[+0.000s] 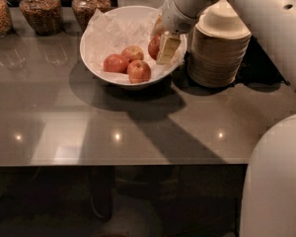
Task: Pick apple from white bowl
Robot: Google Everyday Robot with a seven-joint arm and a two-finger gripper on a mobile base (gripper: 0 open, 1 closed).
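The white bowl, lined with crinkled white paper, stands at the back middle of the grey table. My gripper reaches down into the bowl's right side. It is shut on the deep-red apple, which it holds a little above the bowl's floor, beside the cream finger. Three smaller apples lie in the bowl to the left: one at the left, one behind and one in front.
A tall stack of cream disposable bowls stands close to the right of the white bowl, under my arm. Glass jars line the back left edge. My white base fills the lower right. The table's front edge runs across the frame.
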